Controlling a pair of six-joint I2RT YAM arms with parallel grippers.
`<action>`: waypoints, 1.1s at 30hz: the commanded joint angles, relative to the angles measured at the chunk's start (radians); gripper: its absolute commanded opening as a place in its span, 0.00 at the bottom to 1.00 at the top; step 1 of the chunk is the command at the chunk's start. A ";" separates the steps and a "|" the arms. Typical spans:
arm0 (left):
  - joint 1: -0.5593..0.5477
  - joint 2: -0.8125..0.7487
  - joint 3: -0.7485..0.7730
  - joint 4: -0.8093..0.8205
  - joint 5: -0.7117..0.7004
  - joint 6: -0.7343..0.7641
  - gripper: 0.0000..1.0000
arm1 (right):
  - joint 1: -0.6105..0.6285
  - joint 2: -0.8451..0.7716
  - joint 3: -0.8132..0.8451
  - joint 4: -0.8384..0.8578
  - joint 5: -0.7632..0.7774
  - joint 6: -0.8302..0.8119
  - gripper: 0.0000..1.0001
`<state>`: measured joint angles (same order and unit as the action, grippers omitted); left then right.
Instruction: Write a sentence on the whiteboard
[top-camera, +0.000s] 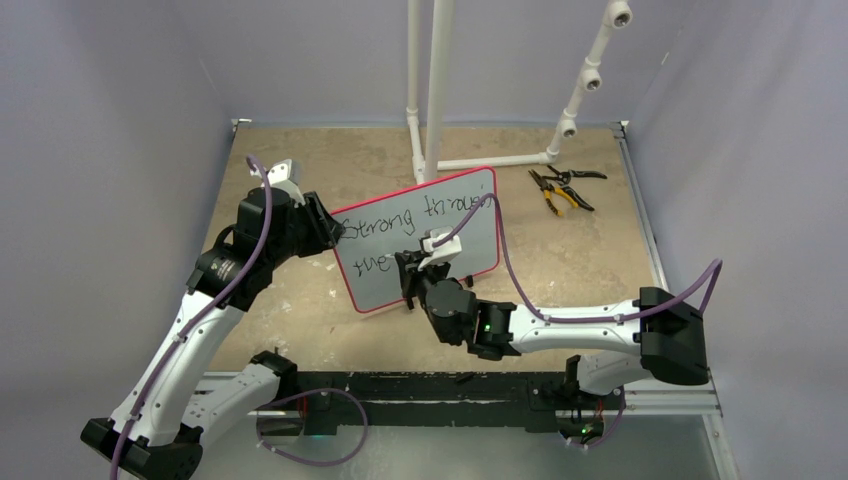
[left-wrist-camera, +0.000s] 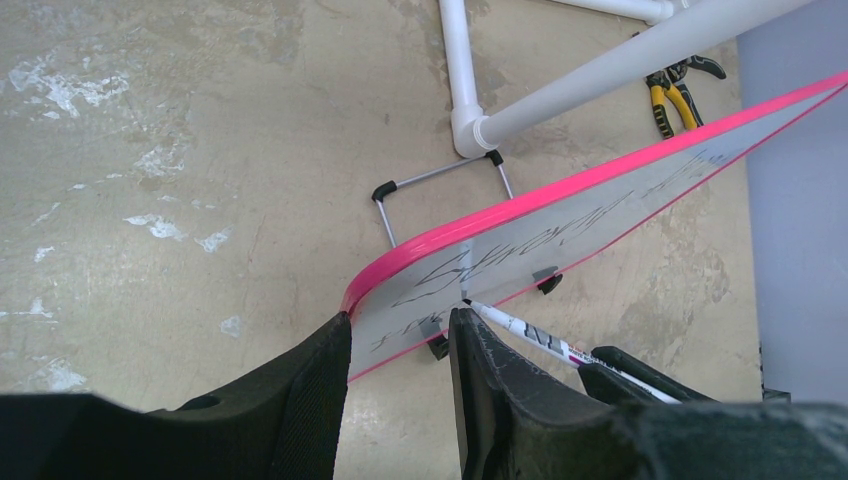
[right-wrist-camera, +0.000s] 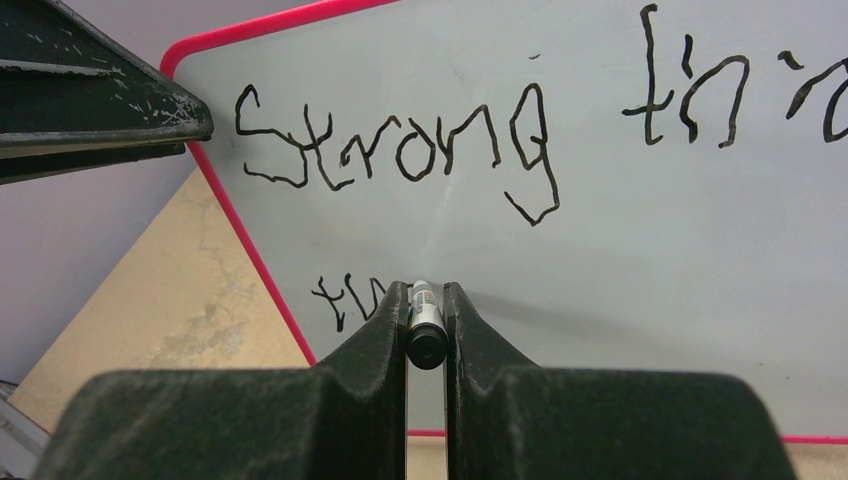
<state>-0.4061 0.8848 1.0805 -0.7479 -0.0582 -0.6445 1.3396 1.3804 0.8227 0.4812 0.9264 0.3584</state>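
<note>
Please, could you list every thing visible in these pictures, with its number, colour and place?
whiteboard: one, pale grey with red border, standing mid-table
sentence: one, black, two lines on the whiteboard
marker: one, black and white, tip at the whiteboard
pliers: two pairs, black and yellow, far right of table
pipe frame: one, white, far edge
table: one, beige, under everything
left gripper: one, black, part open around the whiteboard's left edge
right gripper: one, black, shut on the marker

One whiteboard (top-camera: 380, 290), one marker (right-wrist-camera: 425, 320), one white pipe frame (top-camera: 438, 90), two pairs of pliers (top-camera: 553, 198) (one yellow-handled, one black (top-camera: 580, 175))
</note>
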 joint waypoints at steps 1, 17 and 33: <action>0.000 -0.012 -0.003 0.045 0.010 -0.014 0.40 | -0.010 -0.047 0.019 0.039 0.022 -0.022 0.00; 0.000 -0.018 0.147 0.002 0.015 0.218 0.60 | -0.019 -0.318 0.066 -0.389 -0.270 0.097 0.00; -0.030 -0.031 0.073 0.158 0.700 0.360 0.60 | -0.573 -0.368 0.120 -0.487 -1.284 0.148 0.00</action>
<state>-0.4137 0.8799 1.2072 -0.6762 0.4919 -0.2798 0.8448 1.0283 0.9073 -0.0071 -0.0517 0.4610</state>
